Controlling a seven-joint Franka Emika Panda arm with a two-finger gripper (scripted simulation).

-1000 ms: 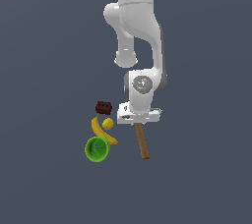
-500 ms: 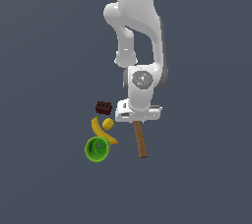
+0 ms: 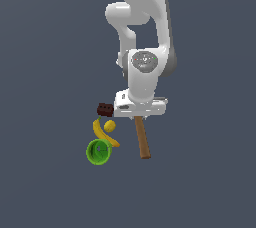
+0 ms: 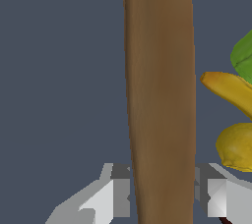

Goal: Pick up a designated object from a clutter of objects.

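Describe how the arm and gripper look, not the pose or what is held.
The arm is glossy white with rounded, bulbous links. A grey disc caps the wrist joint, dotted with tiny red and green marks. The gripper has a flat white boxy body; in the wrist view its fingers are blocky, white and light grey with darker grey faces. No cables or lettering show.

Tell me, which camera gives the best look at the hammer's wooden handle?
The wrist view: the hammer handle fills the frame, its brown grain clear, with a gripper finger on each side. The exterior view shows it only small, poking out below the gripper, its head hidden.
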